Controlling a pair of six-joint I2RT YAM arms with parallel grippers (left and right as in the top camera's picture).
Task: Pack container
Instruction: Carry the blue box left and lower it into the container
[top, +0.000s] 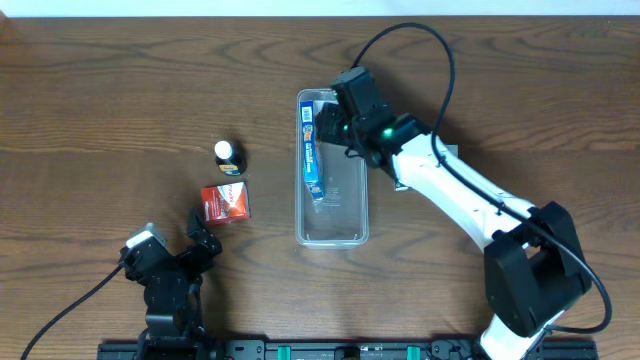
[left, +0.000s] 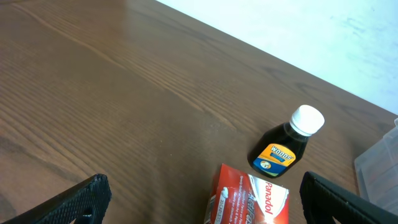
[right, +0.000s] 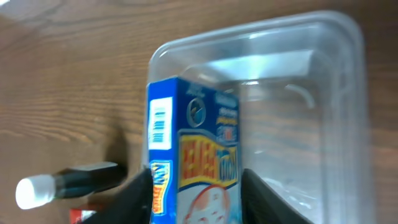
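The container (top: 334, 232) is a long clear plastic tray at the table's middle. A blue box (top: 312, 155) lies inside it along the left wall. My right gripper (top: 337, 122) is over the tray's far end, its fingers (right: 196, 199) still closing above the blue box (right: 199, 137), which stands in the tray (right: 336, 74). A red Panadol box (top: 225, 202) lies left of the tray. My left gripper (top: 203, 232) is open just in front of it; in the left wrist view its fingers (left: 205, 205) flank the red box (left: 255, 199) without touching.
A small dark bottle with a white cap (top: 228, 157) lies beyond the red box; it also shows in the left wrist view (left: 283, 146) and the right wrist view (right: 68, 183). The tray's corner (left: 380, 165) is at the left wrist view's right edge. The right arm crosses the table's right side.
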